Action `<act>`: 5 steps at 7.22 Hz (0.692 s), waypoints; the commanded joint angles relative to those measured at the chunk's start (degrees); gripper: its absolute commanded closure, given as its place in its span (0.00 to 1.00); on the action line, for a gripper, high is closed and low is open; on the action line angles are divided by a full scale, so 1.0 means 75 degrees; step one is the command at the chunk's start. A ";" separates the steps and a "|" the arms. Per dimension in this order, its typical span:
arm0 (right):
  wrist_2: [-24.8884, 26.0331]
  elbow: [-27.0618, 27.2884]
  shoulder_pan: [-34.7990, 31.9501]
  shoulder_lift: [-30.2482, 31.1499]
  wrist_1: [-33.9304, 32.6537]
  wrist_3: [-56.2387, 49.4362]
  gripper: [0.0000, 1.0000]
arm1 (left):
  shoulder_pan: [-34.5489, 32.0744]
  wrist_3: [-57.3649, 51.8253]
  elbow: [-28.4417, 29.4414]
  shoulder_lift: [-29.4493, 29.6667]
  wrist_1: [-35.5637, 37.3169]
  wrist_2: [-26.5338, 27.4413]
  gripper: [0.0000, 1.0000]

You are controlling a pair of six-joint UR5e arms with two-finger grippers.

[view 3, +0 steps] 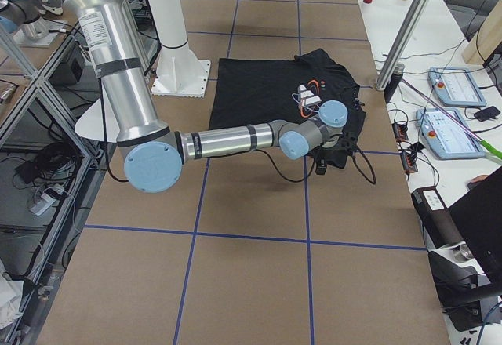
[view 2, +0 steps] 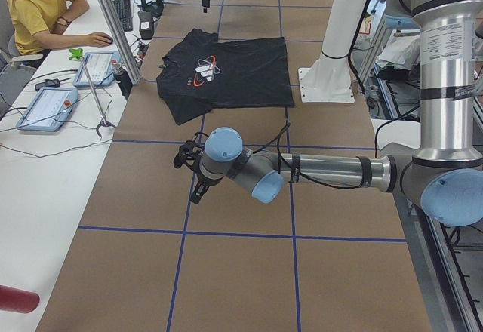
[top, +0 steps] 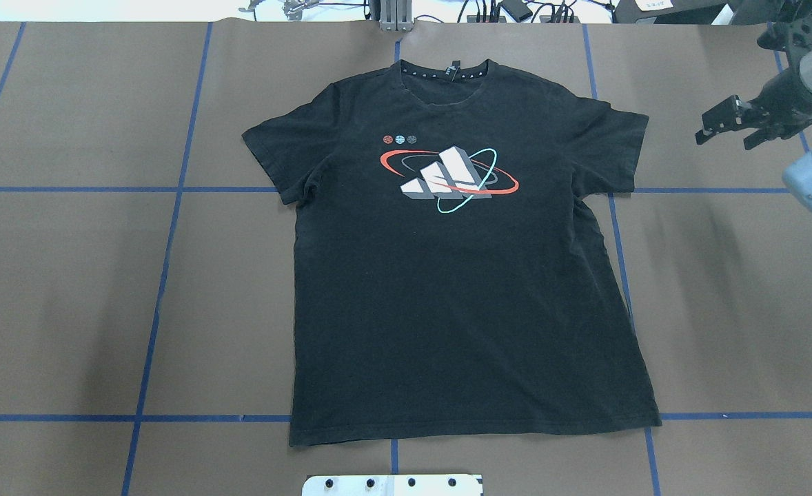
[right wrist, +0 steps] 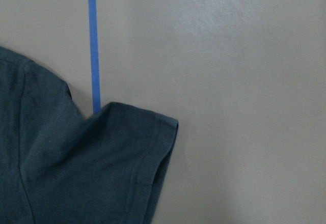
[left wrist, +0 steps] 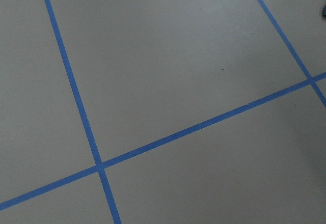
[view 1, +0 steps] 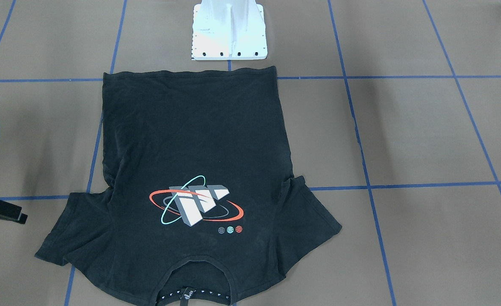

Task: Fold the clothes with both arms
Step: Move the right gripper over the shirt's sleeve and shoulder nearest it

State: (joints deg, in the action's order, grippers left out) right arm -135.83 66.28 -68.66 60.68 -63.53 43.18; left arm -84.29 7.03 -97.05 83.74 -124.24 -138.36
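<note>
T-shirt [top: 461, 275] flat, logo up, unfolded on tabletop [top: 68, 275]. R tool [top: 723, 131] hovers near shirt's sleeve, jaws apart, holding nothing. L tool [view 2: 189, 167] well clear of shirt; jaws apart.

We look down from both long sides of the bench [top: 68, 275], along it from each end; all four share the T-shirt [top: 461, 275]; wrist views sit close.

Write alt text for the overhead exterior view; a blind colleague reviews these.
A black T-shirt lies flat and unfolded, logo up, collar at the far edge, on a brown table with blue tape lines. The right gripper hovers off its sleeve at the view's right, touching nothing.
</note>
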 commanded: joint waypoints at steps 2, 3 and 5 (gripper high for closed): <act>0.0156 -0.0760 -0.0033 -0.0335 0.1653 0.2160 0.02 | -0.0023 0.0000 -0.0172 -0.0079 -0.0017 -0.0231 0.00; 0.0344 -0.1239 -0.0021 -0.0159 0.2741 0.2245 0.02 | -0.0023 0.0000 -0.0149 -0.0080 -0.0017 -0.0232 0.00; 0.0927 -0.1548 -0.0009 -0.0052 0.3185 0.2304 0.02 | -0.0023 0.0000 -0.0184 -0.0080 -0.0028 -0.0244 0.00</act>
State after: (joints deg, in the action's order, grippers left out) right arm -131.90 56.05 -68.80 59.82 -42.06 59.80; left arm -84.46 7.03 -98.29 83.17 -124.43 -140.11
